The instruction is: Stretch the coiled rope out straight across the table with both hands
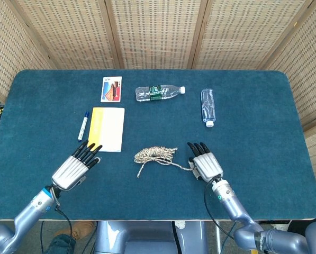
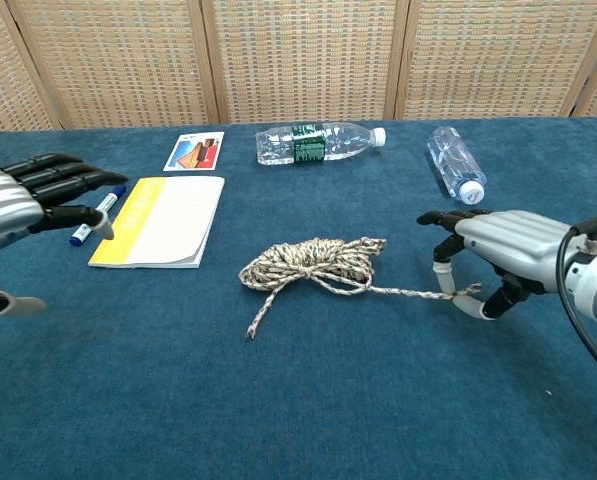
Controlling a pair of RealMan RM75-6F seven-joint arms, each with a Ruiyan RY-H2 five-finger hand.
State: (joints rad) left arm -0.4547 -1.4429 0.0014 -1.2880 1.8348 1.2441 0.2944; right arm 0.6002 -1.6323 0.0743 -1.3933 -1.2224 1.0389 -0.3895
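The speckled rope point(image 1: 155, 154) lies coiled mid-table, also seen as a rope point(image 2: 313, 262) in the chest view. One loose end point(image 2: 253, 325) trails toward the front. The other strand point(image 2: 418, 293) runs right to my right hand point(image 1: 204, 163). That right hand point(image 2: 498, 255) arches over the strand's tip, which is pinched between a fingertip point(image 2: 442, 285) and the thumb. My left hand point(image 1: 75, 166) hovers flat with fingers spread, well left of the coil. In the chest view the left hand point(image 2: 18, 195) holds nothing.
A yellow-and-white notebook point(image 1: 106, 129) lies just beyond my left hand, with a blue marker point(image 1: 83, 125) to its left. A card point(image 1: 111, 89) and two plastic bottles point(image 1: 159, 93) point(image 1: 208, 106) lie further back. The table's front edge point(image 1: 147, 219) is near both wrists.
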